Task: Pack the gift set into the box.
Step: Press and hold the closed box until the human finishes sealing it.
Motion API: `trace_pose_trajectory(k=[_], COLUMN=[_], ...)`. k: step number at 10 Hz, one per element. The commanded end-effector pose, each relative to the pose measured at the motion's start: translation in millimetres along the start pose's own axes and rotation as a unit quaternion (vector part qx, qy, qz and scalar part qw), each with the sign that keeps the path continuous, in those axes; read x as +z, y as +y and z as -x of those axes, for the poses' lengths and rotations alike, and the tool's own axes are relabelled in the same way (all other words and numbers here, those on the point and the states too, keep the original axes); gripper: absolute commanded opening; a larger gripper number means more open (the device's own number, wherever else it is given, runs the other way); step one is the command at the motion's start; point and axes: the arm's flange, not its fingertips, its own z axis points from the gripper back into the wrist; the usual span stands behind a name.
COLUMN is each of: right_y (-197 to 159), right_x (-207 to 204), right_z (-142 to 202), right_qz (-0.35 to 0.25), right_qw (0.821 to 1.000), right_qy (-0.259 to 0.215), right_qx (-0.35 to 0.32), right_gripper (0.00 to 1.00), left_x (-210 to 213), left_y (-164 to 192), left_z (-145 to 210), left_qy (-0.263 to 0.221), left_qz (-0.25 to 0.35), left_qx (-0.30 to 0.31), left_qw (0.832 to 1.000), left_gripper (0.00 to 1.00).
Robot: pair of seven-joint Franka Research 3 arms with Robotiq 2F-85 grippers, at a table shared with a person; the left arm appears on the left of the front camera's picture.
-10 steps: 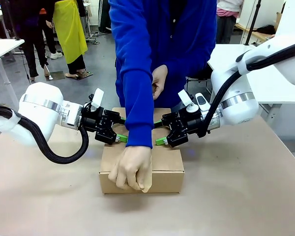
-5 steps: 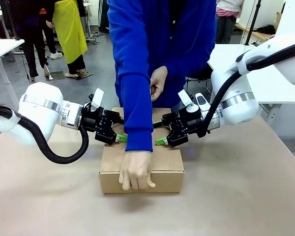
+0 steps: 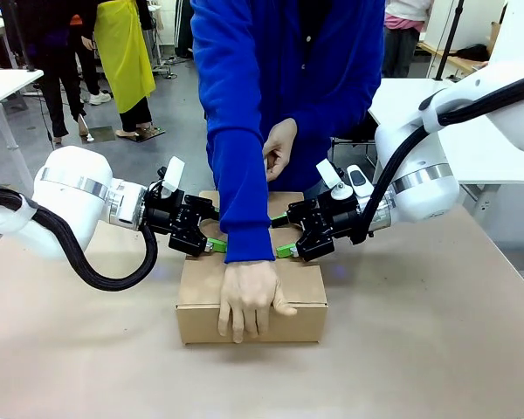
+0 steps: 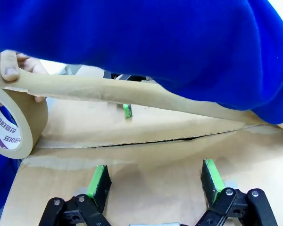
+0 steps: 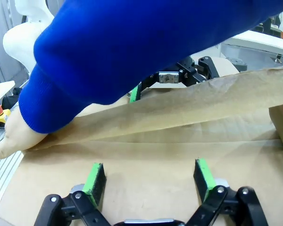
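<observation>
The box (image 3: 299, 284) lies with its flaps closed in the middle of the table; the gift set is hidden. A person in a blue sleeve presses one hand (image 3: 249, 304) over the box's front edge, on a strip of brown tape (image 4: 132, 94) that runs back to a tape roll (image 4: 12, 127) in the other hand. My left gripper (image 3: 211, 229) is open at the box's left top edge, its green pads (image 4: 98, 180) just above the cardboard. My right gripper (image 3: 284, 234) is open at the right top edge, over the box top (image 5: 146, 160).
Brown paper covers the table (image 3: 437, 349) around the box. The person's arm crosses between my two grippers. The taut tape strip (image 5: 188, 113) runs above the box top, in front of both sets of fingers. White tables stand at the far left and right.
The person's hand has gone from a closed grip at the box's front edge to flat with fingers spread down the front face. Both arms have stayed still.
</observation>
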Motion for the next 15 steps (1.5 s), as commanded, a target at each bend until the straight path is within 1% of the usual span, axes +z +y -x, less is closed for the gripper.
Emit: trace_pose_trajectory(k=[1,15], right_y=[0.0,0.0], right_x=[-1.5,-1.5], right_z=[5.2,5.2], right_qz=[0.004,0.004], right_qw=[1.0,1.0], right_qy=[-0.007,-0.007], right_qx=[0.011,0.011], right_gripper=[1.0,1.0], left_x=[-1.1,-1.1], left_y=[-1.8,-1.8], left_z=[4.1,4.1], left_qy=[0.003,0.003], left_qz=[0.001,0.001], left_qx=[-0.002,-0.002], left_qw=[1.0,1.0], left_gripper=[1.0,1.0])
